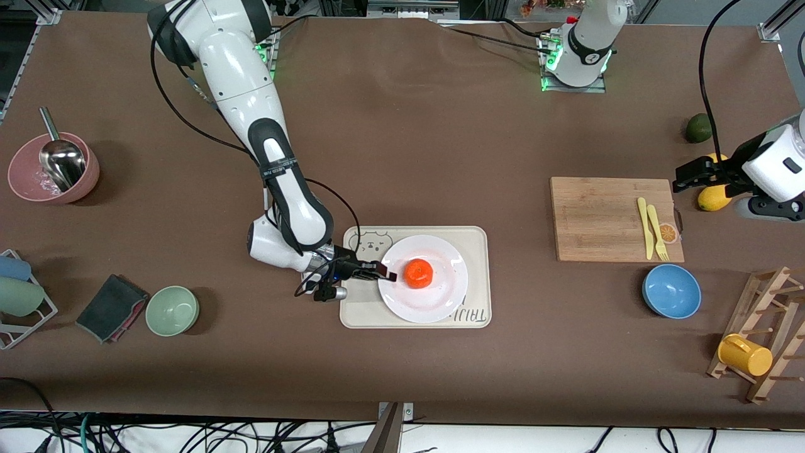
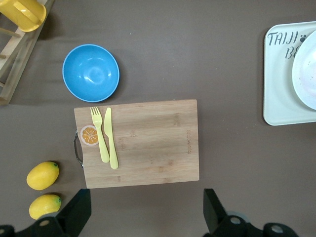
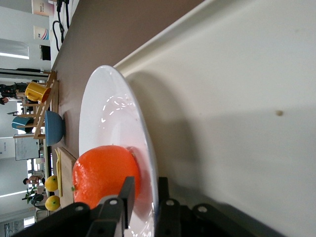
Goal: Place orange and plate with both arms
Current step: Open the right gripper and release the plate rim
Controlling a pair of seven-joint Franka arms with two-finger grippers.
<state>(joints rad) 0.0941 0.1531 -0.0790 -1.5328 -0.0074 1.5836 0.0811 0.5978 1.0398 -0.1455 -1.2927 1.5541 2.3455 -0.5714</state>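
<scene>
The orange (image 1: 418,273) (image 3: 101,173) rests in the middle of the white plate (image 1: 440,302) (image 3: 113,113). That plate lies flat on the cream tray (image 1: 478,251) (image 3: 237,98) at the table's middle. My right gripper (image 1: 385,274) (image 3: 145,190) is low at the plate's edge toward the right arm's end. One finger is over the rim and one under it, with a small gap showing, so it is open. My left gripper (image 1: 682,179) (image 2: 147,207) hangs wide open and empty over bare table beside the cutting board (image 2: 143,143), near the lemons.
The cutting board (image 1: 597,220) carries a yellow fork and knife (image 1: 651,229). A blue bowl (image 1: 671,290) sits nearer the camera. Lemons (image 1: 714,198), a wooden rack with a yellow mug (image 1: 745,354), a green bowl (image 1: 172,310), a cloth (image 1: 110,307) and a pink bowl (image 1: 53,170) line the table's ends.
</scene>
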